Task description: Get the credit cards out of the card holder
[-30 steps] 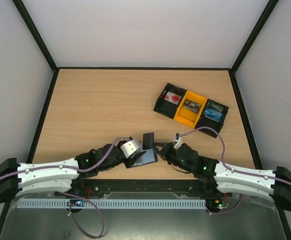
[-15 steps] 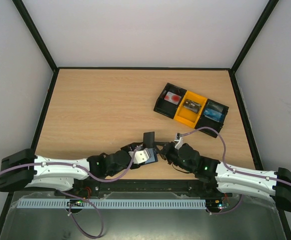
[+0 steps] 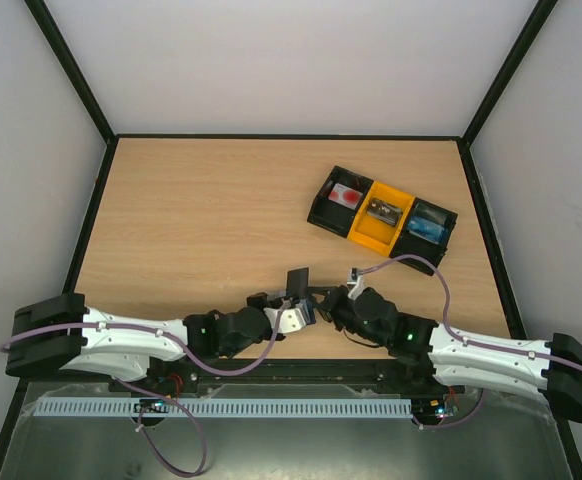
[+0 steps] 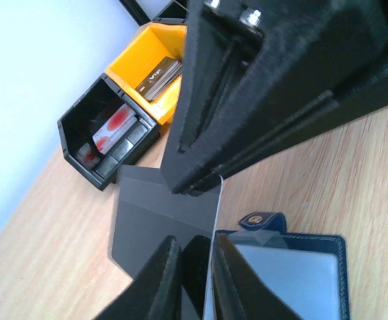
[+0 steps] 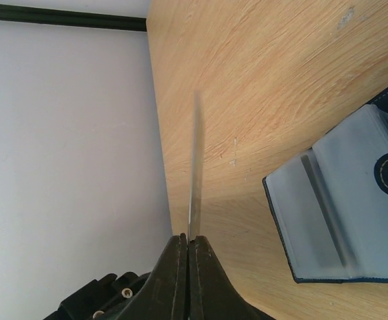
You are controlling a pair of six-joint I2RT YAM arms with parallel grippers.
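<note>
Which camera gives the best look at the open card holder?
Right wrist: the card holder lies open, pale pockets plain, though cropped at the frame edge. Left wrist catches only a corner with its tab. Top external: nearly hidden under the left hand and right hand.

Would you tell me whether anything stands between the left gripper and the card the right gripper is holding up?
Nothing visible does. The card, pinched upright in the shut right gripper, sits between the fingers of the left gripper, near the open card holder; whether they press on it I cannot tell.
</note>
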